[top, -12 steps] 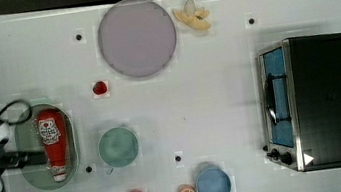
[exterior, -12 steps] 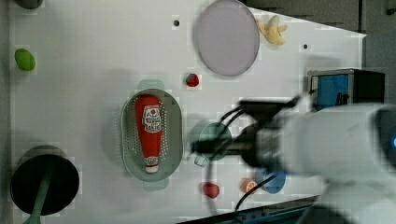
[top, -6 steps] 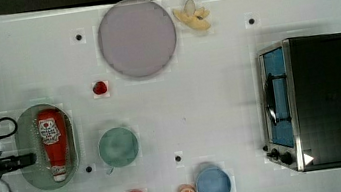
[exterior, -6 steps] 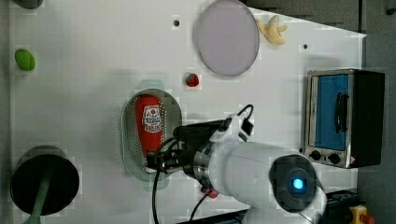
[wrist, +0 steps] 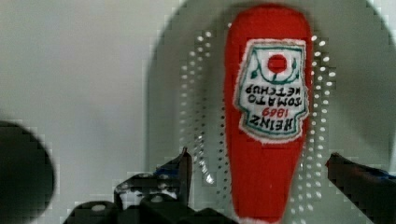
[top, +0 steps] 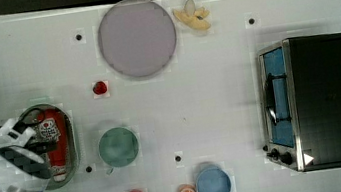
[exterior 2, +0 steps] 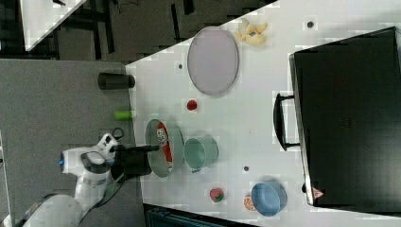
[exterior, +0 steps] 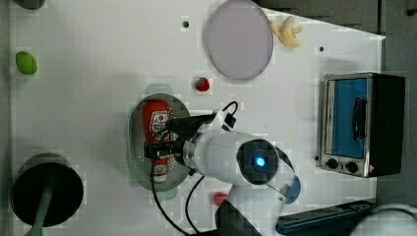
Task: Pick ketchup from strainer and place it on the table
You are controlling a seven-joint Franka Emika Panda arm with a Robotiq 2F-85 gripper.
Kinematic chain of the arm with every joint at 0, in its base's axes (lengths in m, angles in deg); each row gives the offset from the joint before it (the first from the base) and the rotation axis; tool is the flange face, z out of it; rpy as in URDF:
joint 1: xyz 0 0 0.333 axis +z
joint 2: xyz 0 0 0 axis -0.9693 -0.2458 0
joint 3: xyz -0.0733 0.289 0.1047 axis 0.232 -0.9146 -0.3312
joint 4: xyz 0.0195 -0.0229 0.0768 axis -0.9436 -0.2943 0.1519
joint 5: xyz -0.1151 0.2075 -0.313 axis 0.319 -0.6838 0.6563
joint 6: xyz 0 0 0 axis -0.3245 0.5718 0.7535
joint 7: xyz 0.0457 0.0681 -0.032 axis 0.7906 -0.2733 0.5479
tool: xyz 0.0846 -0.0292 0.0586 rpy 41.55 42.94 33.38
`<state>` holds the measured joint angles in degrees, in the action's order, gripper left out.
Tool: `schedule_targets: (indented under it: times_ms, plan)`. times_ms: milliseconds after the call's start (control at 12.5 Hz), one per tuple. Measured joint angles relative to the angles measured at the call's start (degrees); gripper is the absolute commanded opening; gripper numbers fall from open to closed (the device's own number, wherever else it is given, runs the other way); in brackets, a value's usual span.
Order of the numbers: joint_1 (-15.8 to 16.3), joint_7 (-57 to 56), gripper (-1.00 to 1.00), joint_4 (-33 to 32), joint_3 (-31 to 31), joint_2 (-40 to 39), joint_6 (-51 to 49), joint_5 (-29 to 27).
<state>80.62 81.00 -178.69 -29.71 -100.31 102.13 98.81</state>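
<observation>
While the ketchup (wrist: 266,116) lies lengthwise in the strainer (exterior: 135,147), the end effector (wrist: 259,170) hangs over it with its fingers (wrist: 182,168) spread wide, one on each side of the red body and gripping nothing. That straddle across the bottle's narrow width suits a sideways pinch, and the fingers appear lined up so that closing would catch the body below the label. The bottle is not yet lifted, and the strainer's raised wall probably leaves little room beside it for the fingers to go down.

On the white surface (top: 219,94) in the top view, a green cup (top: 118,146) stands just beside the strainer, with a strawberry (top: 99,87) near its far end. A round plate (top: 136,37) and a toaster oven (top: 318,100) are well apart, so open surface remains for setting the bottle down.
</observation>
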Motion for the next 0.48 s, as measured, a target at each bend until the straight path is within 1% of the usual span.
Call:
schedule_targets:
  times_ms: [400,480]
  plan:
    - [-0.30,5.12,1.00,-0.56,2.07,-10.41,5.04,5.94]
    - [-0.32,6.04,0.91,-0.11,2.27,-11.78,4.90,6.92]
